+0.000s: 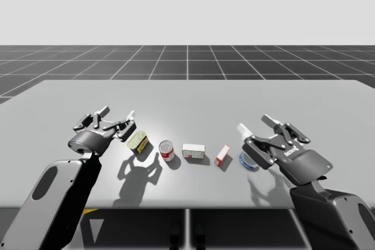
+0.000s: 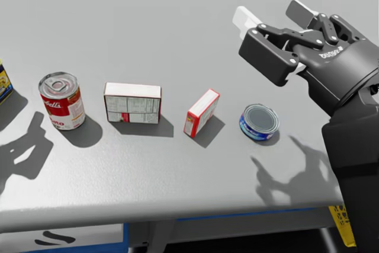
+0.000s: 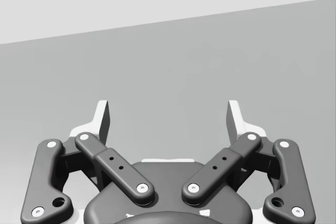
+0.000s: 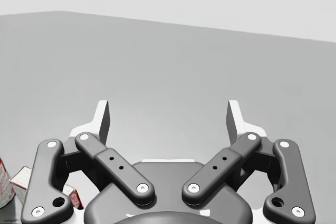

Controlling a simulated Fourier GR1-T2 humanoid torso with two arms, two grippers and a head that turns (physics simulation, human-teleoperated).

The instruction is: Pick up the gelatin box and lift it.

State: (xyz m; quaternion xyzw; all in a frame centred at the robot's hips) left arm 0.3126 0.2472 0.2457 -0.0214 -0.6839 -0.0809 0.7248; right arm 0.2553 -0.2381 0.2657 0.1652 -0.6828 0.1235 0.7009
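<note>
Low and right of centre in the high view, red-and-white gelatin box (image 1: 222, 154) on grey table (image 1: 187, 98), between white box (image 1: 193, 151) and flat blue can (image 1: 248, 160), touched by nothing; right gripper (image 1: 255, 124) lower right near the can, left gripper (image 1: 117, 115) lower left, fingers of both spread wide and holding nothing.

High view wide above table (image 1: 187, 100), head view nearer — its right part, wrist views low
</note>
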